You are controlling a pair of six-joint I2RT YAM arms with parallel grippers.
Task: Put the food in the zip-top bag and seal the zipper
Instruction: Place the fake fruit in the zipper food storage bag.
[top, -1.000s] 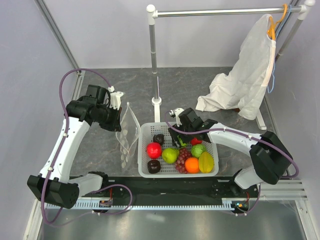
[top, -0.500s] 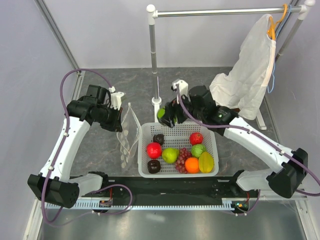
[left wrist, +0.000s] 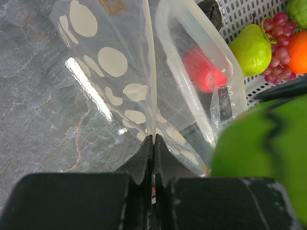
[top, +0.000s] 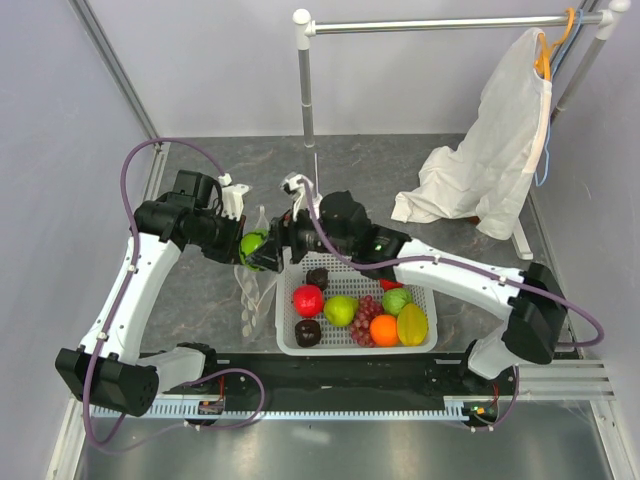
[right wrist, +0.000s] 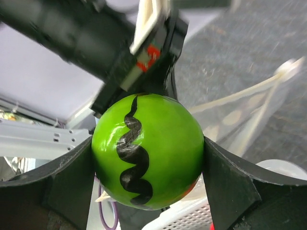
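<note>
My right gripper (top: 258, 247) is shut on a round green toy fruit with a black wavy stripe (right wrist: 147, 150), seen also in the top view (top: 252, 243) and at the right edge of the left wrist view (left wrist: 264, 148). It holds the fruit right over the mouth of the zip-top bag (top: 255, 275). My left gripper (left wrist: 153, 142) is shut on one edge of the clear dotted bag (left wrist: 120, 72) and holds it up, its mouth open. The whitish zipper strip (left wrist: 149, 67) runs up from my fingers. More food lies in the white basket (top: 425, 285): a red apple (top: 307, 299) and dark brown pieces (top: 308, 333).
The basket also holds a green pear (top: 340, 310), grapes (top: 364, 318), an orange (top: 384, 329) and a yellow fruit (top: 412, 324). A clothes rack post (top: 304, 90) stands behind, with a white garment (top: 490, 150) hanging at the right.
My right arm lifted the green fruit out of the basket and carried it left, from over the basket's back edge to the bag's mouth. The left arm stayed still, holding the bag.
</note>
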